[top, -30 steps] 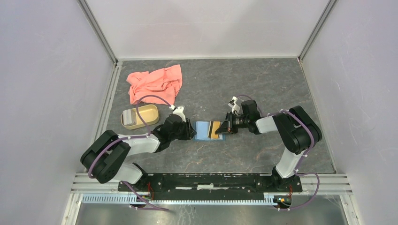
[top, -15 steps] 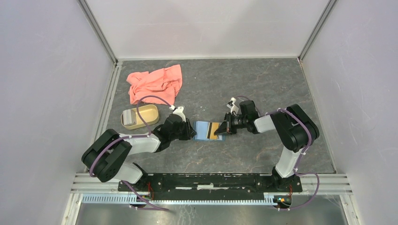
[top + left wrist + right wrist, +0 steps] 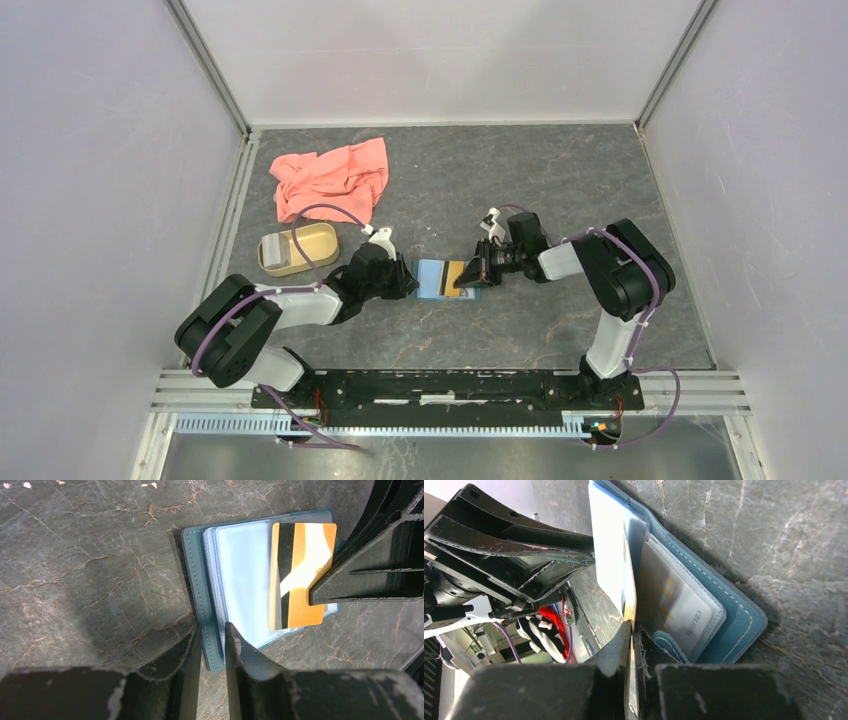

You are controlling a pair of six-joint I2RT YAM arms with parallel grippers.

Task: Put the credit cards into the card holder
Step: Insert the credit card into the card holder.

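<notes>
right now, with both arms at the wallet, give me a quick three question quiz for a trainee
1. True or false: the gold-yellow plastic card with a dark stripe is fully tucked inside the open teal stitched card holder.
2. Whose jaws pinch that card? A left arm, B right arm.
3. What lies just beyond the tan oval dish?
Key: 1 false; 2 B; 3 the crumpled salmon-pink cloth.

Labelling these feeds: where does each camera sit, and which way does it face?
Top external: above, behind the bases, facing down at the table; both arms show.
Left wrist: on the left arm, facing down past the left gripper onto the card holder.
Right wrist: low on the right arm, facing along the right gripper, gold card edge-on.
Both wrist views share that holder and card.
</notes>
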